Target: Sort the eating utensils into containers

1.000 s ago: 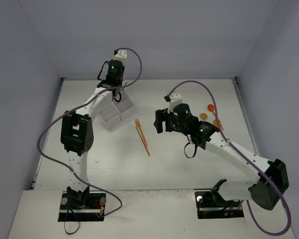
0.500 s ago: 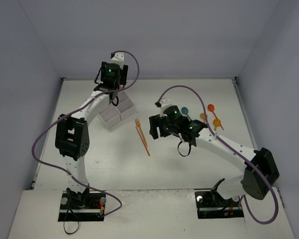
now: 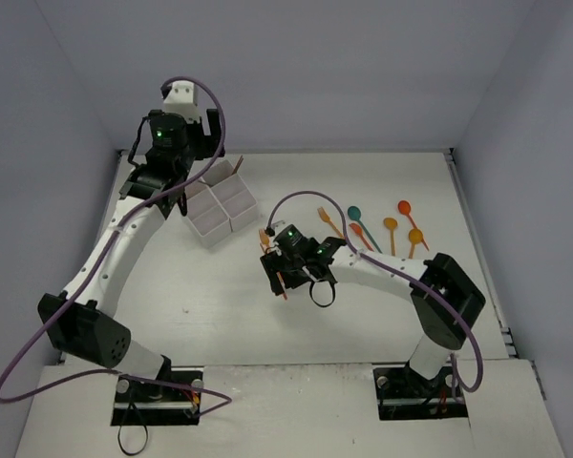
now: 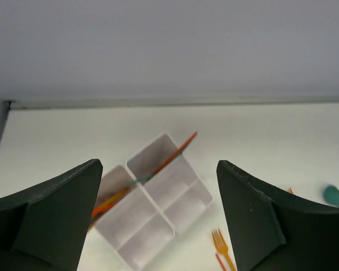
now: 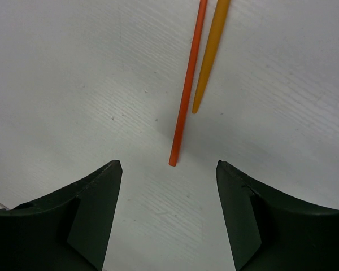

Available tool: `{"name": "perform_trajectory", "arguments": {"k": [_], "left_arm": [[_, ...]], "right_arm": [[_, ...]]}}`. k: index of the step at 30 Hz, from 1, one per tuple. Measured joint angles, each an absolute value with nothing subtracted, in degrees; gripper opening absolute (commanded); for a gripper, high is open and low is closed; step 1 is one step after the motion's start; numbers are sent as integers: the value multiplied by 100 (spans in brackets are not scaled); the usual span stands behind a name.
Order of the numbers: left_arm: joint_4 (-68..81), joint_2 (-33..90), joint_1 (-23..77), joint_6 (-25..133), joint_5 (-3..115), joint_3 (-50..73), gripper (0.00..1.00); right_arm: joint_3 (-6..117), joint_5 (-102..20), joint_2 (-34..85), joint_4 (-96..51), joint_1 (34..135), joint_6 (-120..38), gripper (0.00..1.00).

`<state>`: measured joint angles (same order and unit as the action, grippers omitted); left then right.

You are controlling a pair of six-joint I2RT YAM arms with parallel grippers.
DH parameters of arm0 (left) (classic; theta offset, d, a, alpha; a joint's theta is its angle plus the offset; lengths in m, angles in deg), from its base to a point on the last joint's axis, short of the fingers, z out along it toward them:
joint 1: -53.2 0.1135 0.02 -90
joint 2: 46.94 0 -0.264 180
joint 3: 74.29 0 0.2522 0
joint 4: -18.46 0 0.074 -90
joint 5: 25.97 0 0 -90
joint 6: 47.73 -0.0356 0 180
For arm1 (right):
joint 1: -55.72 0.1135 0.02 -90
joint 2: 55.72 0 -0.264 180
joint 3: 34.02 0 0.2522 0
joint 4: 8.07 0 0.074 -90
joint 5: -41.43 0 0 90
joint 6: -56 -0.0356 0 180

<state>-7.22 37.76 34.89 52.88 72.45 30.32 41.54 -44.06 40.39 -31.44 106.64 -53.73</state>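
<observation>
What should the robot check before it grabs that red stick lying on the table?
1. Right gripper open: ok.
2. Thin red plastic handle lined up with its opening: ok.
3. Red handle alone there: not ok, the thin orange plastic handle lies close beside it.
4. Left gripper open and empty: ok.
5. White plastic compartment tray has empty squares: ok.
6. Right gripper low enough to close: not yet.
</observation>
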Motion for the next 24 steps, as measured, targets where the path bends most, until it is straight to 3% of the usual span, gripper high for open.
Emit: {"name": "perform_trajectory", "arguments": {"k": [8,16,20,24], "left_arm": [[-1655,2732,3489,5812,6738,1535,80],[-2178,2090,3489,5994,6644,1279,80],[-2261,1907,3489,6079,6594,1279,80],[-2320,1877,3489,6193,6529,1279,80]], "right_arm": [[4457,-4546,4760,-3270,10871,-5615,52],[4769,-4853,5178,-3385,10927,-5768,43],[4919,-5062,5309,-3462,10982,-5799,32],[5088,-5251,5442,-3588,11062,-5792,14]]}}
